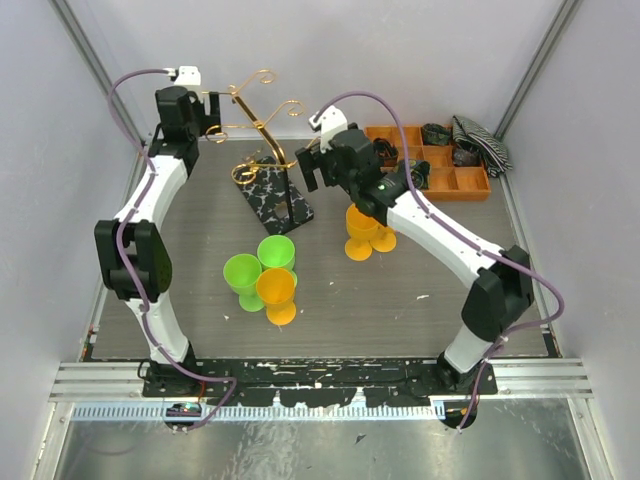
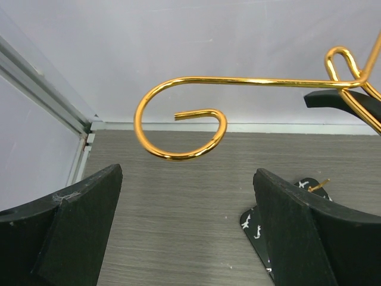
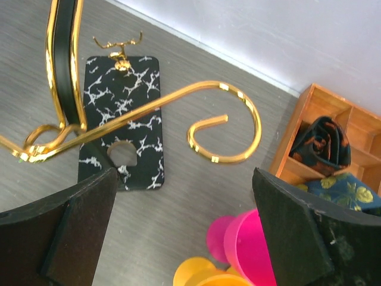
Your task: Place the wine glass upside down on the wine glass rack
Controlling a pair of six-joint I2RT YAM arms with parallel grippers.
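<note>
The wine glass rack [image 1: 262, 122] is a thin gold stand with curled arms on a black white-speckled base [image 1: 276, 196] at the back of the table. My left gripper [image 1: 210, 112] hangs open and empty by its left spiral arm [image 2: 178, 128]. My right gripper [image 1: 318, 165] is open and empty just right of the rack, and another spiral arm [image 3: 229, 128] lies ahead of its fingertips. Below it stand a pink wine glass [image 3: 253, 244] and two orange wine glasses [image 1: 360, 238]. Two green wine glasses [image 1: 243, 275] and another orange one [image 1: 277, 290] stand at mid-table.
An orange compartment tray [image 1: 470, 192] holding dark rolled items sits at the back right, with a striped cloth [image 1: 482, 142] beside it. Walls close in the table at the back and on both sides.
</note>
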